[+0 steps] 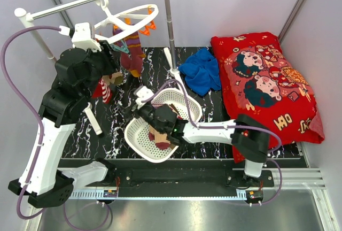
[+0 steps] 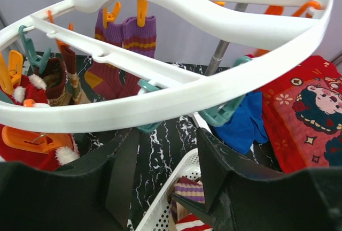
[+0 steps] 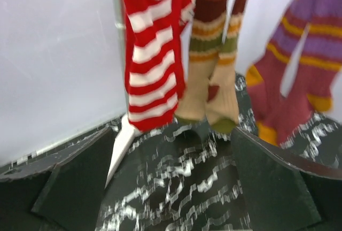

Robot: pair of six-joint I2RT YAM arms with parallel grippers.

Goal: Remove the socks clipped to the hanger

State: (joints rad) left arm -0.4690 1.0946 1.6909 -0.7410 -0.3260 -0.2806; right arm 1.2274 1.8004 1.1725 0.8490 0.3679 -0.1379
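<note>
The white hanger [image 1: 140, 13] hangs by its hook from the rail, with its ring [image 2: 187, 89] just above my left gripper [image 2: 166, 151]. That gripper is open under the rim near a teal clip [image 2: 224, 110], with nothing between its fingers. Still clipped are maroon and purple striped socks [image 2: 125, 33], a brown sock [image 2: 59, 73] and a red sock with white trim [image 2: 32, 151]. My right gripper [image 3: 171, 183] is open and empty over the basket [image 1: 152, 121]. It faces a red-white striped sock [image 3: 152, 65], tan socks [image 3: 211, 70] and the purple socks [image 3: 294, 76].
A white perforated basket [image 1: 138, 137] on the black marbled mat holds loose socks [image 2: 189, 191]. A blue cloth [image 1: 202, 70] and a big red cartoon pillow [image 1: 267, 81] lie to the right. The rail's upright post [image 1: 170, 28] stands just right of the hanger.
</note>
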